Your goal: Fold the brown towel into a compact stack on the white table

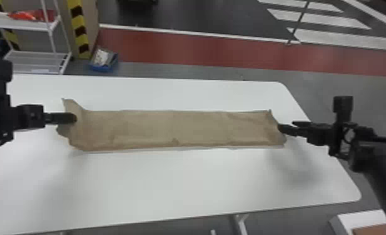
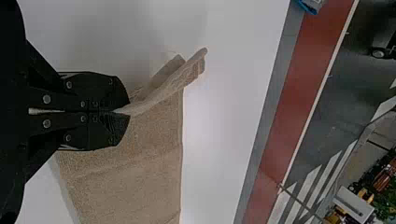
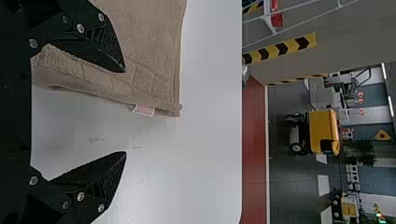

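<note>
Carry the end clamped in the left hand (image 2: pixel 125 112) rightward along the long axis of the brown towel (image 1: pixel 170 128), lying crosswise on the white desk (image 1: pixel 170 181), toward the wide-open right hand (image 3: pixel 125 112).

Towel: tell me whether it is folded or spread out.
Partly folded: the towel is a long, narrow strip across the table, layered edges showing at its right end, not a compact stack.

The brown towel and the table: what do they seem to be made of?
The brown towel looks like cotton terry, matte and fuzzy, judging by its looped pile. The table has a smooth, faintly glossy white top, perhaps laminate, with soft reflections.
</note>
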Available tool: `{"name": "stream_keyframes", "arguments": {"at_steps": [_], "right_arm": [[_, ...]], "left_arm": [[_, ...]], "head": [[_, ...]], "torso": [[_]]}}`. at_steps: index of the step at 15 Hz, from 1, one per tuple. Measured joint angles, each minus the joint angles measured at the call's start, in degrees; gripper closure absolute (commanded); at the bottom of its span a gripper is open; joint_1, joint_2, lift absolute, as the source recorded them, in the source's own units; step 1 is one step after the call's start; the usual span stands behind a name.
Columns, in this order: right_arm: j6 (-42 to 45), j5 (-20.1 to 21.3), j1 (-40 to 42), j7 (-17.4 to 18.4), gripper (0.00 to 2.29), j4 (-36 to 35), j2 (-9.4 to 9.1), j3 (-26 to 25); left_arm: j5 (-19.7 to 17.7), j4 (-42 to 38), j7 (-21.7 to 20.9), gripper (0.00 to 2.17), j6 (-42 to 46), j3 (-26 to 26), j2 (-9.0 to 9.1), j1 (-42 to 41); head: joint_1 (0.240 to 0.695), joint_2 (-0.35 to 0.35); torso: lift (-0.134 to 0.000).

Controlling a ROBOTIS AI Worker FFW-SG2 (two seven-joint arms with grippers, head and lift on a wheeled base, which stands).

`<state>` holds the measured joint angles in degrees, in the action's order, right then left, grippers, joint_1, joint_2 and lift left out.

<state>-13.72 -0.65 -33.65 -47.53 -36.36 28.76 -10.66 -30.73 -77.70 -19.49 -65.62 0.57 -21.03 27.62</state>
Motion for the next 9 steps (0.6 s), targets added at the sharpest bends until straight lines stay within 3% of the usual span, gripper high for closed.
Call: {"name": "stream_keyframes", "arguments": {"at_steps": [2,6,9], "right_arm": [[-1.4,-1.7,1.6,-0.4,0.32,-2.7,-0.34,0.0],[-5.8,-8.6,6.3,-0.7,0.31,-10.3,-0.43,-0.5],[-8.9,-10.3,9.6,-0.6,0.31,-15.6,-0.84,-2.9]], "left_arm": [[-0.5,-1.3,1.7,1.74,-0.9,0.1,1.94,0.5],[-0.7,-1.7,4.3,1.74,-2.5,1.0,7.52,3.1],[-2.2,-1.7,6.5,1.74,-3.2,2.0,11.26,5.2]], "head": [[0.695,-0.208],[0.695,-0.245],[0.693,-0.277]], "torso": [[-0.12],[-0.12],[-0.12]]}}
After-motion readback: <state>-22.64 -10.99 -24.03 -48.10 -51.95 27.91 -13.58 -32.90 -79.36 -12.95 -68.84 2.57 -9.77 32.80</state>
